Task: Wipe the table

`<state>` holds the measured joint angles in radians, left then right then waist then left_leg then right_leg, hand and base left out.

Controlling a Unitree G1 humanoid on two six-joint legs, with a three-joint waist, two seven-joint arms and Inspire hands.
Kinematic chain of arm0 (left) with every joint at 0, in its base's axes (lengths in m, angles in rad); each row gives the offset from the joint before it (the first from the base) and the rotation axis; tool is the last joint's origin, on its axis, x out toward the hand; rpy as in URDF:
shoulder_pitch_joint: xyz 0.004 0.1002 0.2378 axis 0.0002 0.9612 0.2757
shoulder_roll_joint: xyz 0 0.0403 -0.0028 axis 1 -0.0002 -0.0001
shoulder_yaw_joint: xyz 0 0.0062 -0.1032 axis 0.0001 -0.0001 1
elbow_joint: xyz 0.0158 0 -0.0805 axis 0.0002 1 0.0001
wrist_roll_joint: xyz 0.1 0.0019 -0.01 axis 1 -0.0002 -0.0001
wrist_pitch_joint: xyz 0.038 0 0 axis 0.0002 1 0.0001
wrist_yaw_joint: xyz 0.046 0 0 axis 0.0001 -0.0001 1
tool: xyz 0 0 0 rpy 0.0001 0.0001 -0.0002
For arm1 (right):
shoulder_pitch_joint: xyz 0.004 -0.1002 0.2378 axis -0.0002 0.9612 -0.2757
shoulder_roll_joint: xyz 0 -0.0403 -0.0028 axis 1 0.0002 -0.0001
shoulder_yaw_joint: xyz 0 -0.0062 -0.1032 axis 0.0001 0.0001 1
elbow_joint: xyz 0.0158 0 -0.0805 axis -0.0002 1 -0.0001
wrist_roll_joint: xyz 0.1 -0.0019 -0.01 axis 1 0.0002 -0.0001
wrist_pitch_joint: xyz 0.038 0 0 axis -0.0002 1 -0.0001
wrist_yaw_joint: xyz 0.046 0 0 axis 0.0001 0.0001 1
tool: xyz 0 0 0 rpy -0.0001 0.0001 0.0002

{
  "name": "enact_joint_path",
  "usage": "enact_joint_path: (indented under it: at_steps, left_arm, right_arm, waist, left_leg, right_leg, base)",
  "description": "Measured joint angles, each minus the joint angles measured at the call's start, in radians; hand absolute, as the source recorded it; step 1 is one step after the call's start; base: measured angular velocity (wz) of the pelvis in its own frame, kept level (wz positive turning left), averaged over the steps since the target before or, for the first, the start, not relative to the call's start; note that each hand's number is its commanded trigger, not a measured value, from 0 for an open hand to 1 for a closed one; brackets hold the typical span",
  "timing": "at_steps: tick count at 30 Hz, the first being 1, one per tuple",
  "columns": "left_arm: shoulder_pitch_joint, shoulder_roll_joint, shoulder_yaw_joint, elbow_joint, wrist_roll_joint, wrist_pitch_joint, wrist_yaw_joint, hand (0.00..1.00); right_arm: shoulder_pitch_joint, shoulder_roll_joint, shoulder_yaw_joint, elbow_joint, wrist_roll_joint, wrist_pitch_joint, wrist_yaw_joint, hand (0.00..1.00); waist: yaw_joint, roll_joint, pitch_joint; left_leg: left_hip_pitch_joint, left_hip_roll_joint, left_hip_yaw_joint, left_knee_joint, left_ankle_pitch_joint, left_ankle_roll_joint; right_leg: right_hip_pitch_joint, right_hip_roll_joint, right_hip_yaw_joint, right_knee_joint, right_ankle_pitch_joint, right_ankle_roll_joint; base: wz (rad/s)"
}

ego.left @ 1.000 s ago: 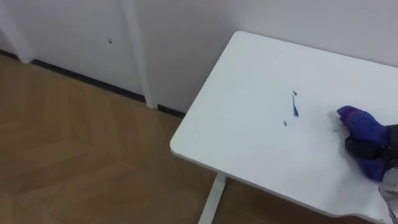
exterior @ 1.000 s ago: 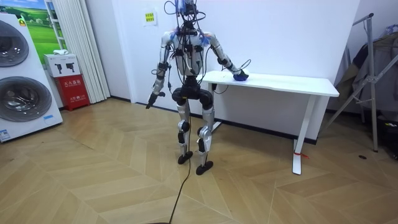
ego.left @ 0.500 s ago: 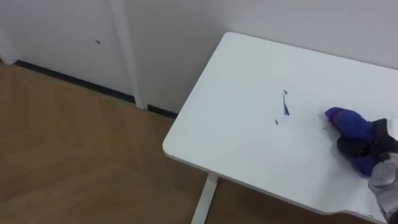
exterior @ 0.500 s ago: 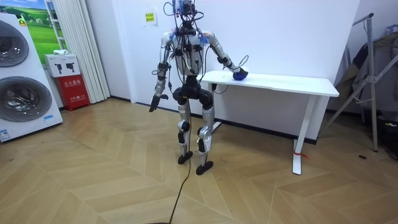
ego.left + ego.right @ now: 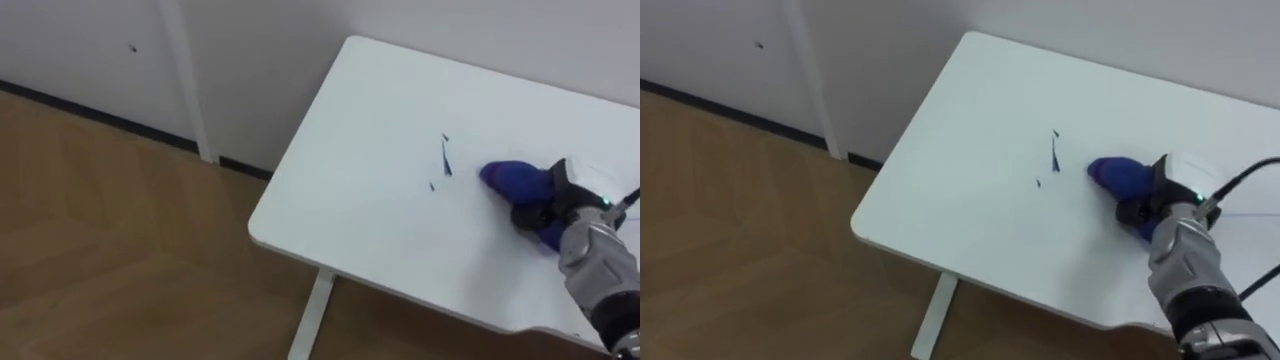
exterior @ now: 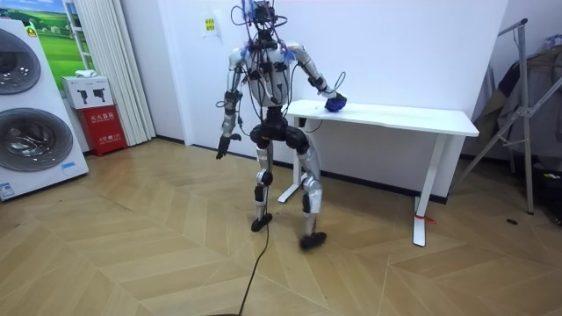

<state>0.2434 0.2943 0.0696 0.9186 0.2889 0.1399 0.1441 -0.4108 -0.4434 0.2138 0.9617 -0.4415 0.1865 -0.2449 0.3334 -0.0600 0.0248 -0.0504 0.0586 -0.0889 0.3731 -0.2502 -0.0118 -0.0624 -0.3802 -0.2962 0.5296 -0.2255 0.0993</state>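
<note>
A blue cloth (image 5: 512, 180) lies bunched on the white table (image 5: 350, 190), just right of a few small dark marks (image 5: 445, 160). My right hand (image 5: 548, 204) comes in from the right and is shut on the cloth, with dark fingers curled over its near side. In the right eye view the cloth (image 5: 1114, 175) and the hand (image 5: 1150, 207) show the same grip beside the marks (image 5: 1054, 154). In the room view I stand at the table's (image 6: 404, 116) left end, right arm stretched to the cloth (image 6: 334, 104). My left hand (image 6: 221, 149) hangs at my side.
The table's corner and left edge (image 5: 262, 225) lie close to a white wall with a dark baseboard (image 5: 90, 110); wooden floor lies below. Washing machines (image 6: 31, 105) and a red box (image 6: 104, 117) stand at the room view's left, a metal stand (image 6: 525, 114) at its right.
My right hand has slid the blue cloth left, closer to the dark marks. In the room view one foot has stepped toward the room view's right. The eye view has shifted.
</note>
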Motion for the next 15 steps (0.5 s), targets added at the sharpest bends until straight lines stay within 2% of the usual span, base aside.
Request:
enact_joint_path:
  at_steps: [1, 2, 3, 4, 5, 6, 7, 8, 9, 10, 11, 12, 13, 14, 15]
  left_arm:
    - [-0.012, 0.006, 0.008, -0.004, 0.004, -0.002, 0.000, 0.00]
    - [-0.024, 0.026, 0.004, -0.008, 0.005, -0.007, 0.001, 0.00]
    - [-0.023, 0.046, 0.007, -0.021, 0.005, -0.015, 0.002, 0.00]
    - [-0.022, 0.056, 0.008, -0.026, 0.007, -0.015, 0.002, 0.00]
    - [-0.019, 0.073, 0.010, -0.027, 0.007, -0.015, 0.003, 0.00]
    - [-0.015, 0.089, 0.019, -0.027, 0.006, -0.014, 0.006, 0.00]
    - [-0.011, 0.091, 0.027, -0.025, 0.005, -0.014, 0.007, 0.00]
    - [0.017, 0.074, 0.041, -0.022, 0.003, -0.012, 0.016, 0.00]
    - [0.040, 0.049, 0.051, -0.029, -0.002, -0.014, 0.017, 0.00]
    - [0.047, 0.038, 0.055, -0.032, 0.000, -0.016, 0.017, 0.00]
    - [0.059, 0.015, 0.056, -0.035, 0.001, -0.016, 0.019, 0.00]
    - [0.064, -0.006, 0.056, -0.034, 0.005, -0.015, 0.019, 0.00]
    - [0.064, -0.012, 0.056, -0.035, 0.007, -0.015, 0.020, 0.00]
    - [0.056, -0.017, 0.056, -0.037, 0.008, -0.017, 0.022, 0.00]
    - [0.047, -0.018, 0.058, -0.033, 0.008, -0.018, 0.025, 0.00]
  right_arm:
    - [0.005, 0.000, -0.004, 0.001, 0.014, -0.006, 0.000, 1.00]
    - [0.019, 0.000, -0.019, 0.001, 0.057, -0.022, 0.000, 1.00]
    - [0.046, 0.005, -0.039, 0.001, 0.087, -0.043, 0.000, 1.00]
    - [0.064, 0.005, -0.055, 0.001, 0.089, -0.054, 0.000, 1.00]
    - [0.086, 0.007, -0.098, 0.000, 0.088, -0.078, 0.000, 1.00]
    - [0.116, 0.007, -0.126, 0.002, 0.089, -0.097, -0.001, 1.00]
    - [0.129, 0.005, -0.130, 0.002, 0.090, -0.108, -0.002, 1.00]
    - [0.153, 0.005, -0.131, -0.003, 0.087, -0.123, -0.004, 1.00]
    - [0.186, 0.005, -0.149, -0.026, 0.085, -0.127, -0.004, 1.00]
    - [0.200, 0.004, -0.161, -0.037, 0.077, -0.129, -0.004, 1.00]
    - [0.207, 0.004, -0.179, -0.038, 0.075, -0.134, -0.004, 1.00]
    - [0.207, 0.005, -0.174, -0.043, 0.074, -0.135, -0.004, 1.00]
    - [0.207, 0.008, -0.168, -0.049, 0.069, -0.136, -0.002, 1.00]
    - [0.202, 0.014, -0.155, -0.072, 0.033, -0.133, 0.005, 1.00]
    - [0.188, 0.022, -0.152, -0.091, -0.010, -0.126, 0.024, 1.00]
  waist:
    - [-0.003, 0.001, -0.0006]
    - [-0.012, 0.003, -0.0026]
    - [-0.030, -0.007, -0.0091]
    - [-0.038, -0.011, -0.0129]
    - [-0.049, -0.019, -0.0188]
    - [-0.055, -0.024, -0.0225]
    - [-0.056, -0.019, -0.0260]
    - [-0.053, 0.011, -0.0539]
    - [-0.074, 0.014, -0.0559]
    - [-0.086, 0.011, -0.0539]
    - [-0.112, 0.012, -0.0532]
    - [-0.117, 0.011, -0.0513]
    - [-0.117, 0.008, -0.0505]
    - [-0.118, -0.006, -0.0366]
    - [-0.108, -0.019, -0.0283]
  left_leg:
    - [-0.007, 0.014, -0.015, 0.009, -0.005, -0.012]
    - [-0.020, 0.045, -0.054, 0.025, -0.015, -0.042]
    - [-0.023, 0.072, -0.082, 0.024, -0.018, -0.070]
    - [-0.024, 0.085, -0.098, 0.023, -0.020, -0.087]
    - [-0.018, 0.107, -0.127, 0.024, -0.027, -0.118]
    - [-0.001, 0.139, -0.134, 0.019, -0.034, -0.158]
    - [0.013, 0.159, -0.130, 0.018, -0.038, -0.178]
    - [0.034, 0.225, -0.097, 0.003, -0.030, -0.191]
    - [0.058, 0.264, -0.046, -0.034, 0.011, -0.164]
    - [0.065, 0.273, -0.018, -0.056, 0.035, -0.154]
    - [0.087, 0.283, 0.019, -0.099, 0.085, -0.151]
    - [0.101, 0.278, 0.075, -0.114, 0.116, -0.152]
    - [0.100, 0.271, 0.107, -0.112, 0.123, -0.151]
    - [0.091, 0.242, 0.148, -0.096, 0.124, -0.152]
    - [0.072, 0.211, 0.174, -0.076, 0.120, -0.146]
  right_leg:
    - [0.009, -0.003, 0.002, -0.038, 0.016, 0.000]
    - [0.031, 0.000, -0.002, -0.124, 0.053, 0.004]
    - [0.056, 0.002, -0.013, -0.209, 0.104, 0.006]
    - [0.073, 0.004, -0.016, -0.246, 0.131, 0.009]
    - [0.088, 0.016, -0.026, -0.287, 0.172, 0.017]
    - [0.095, 0.035, -0.034, -0.280, 0.212, 0.018]
    - [0.098, 0.049, -0.056, -0.257, 0.191, 0.070]
    - [0.098, 0.094, -0.074, -0.203, 0.124, 0.099]
    - [0.097, 0.110, -0.098, -0.141, 0.062, 0.068]
    - [0.096, 0.110, -0.105, -0.112, 0.026, 0.059]
    - [0.095, 0.115, -0.117, -0.074, -0.021, 0.035]
    - [0.096, 0.125, -0.120, -0.060, -0.044, 0.003]
    - [0.095, 0.132, -0.120, -0.062, -0.050, -0.009]
    - [0.093, 0.143, -0.121, -0.065, -0.060, -0.042]
    - [0.082, 0.145, -0.122, -0.074, -0.061, -0.070]
  base:
    - [0.44]
    - [0.62]
    - [0.69]
    - [0.69]
    - [0.53]
    - [0.40]
    - [0.08]
    - [0.17]
    - [0.31]
    - [0.74]
    - [0.65]
    - [0.54]
    - [0.34]
    - [0.35]
    - [0.29]
